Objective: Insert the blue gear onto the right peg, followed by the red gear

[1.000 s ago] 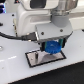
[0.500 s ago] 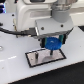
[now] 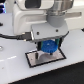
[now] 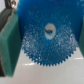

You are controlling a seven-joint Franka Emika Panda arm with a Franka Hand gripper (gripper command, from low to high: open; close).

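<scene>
While the jaws grip the blue gear (image 3: 48, 47) by its rim, low over the black-bordered plate (image 3: 31, 59) on the bench, its centre hole (image 4: 49, 30) could miss the hidden right peg, jamming or tilting the gear.

No legible text or markings anywhere.
</scene>
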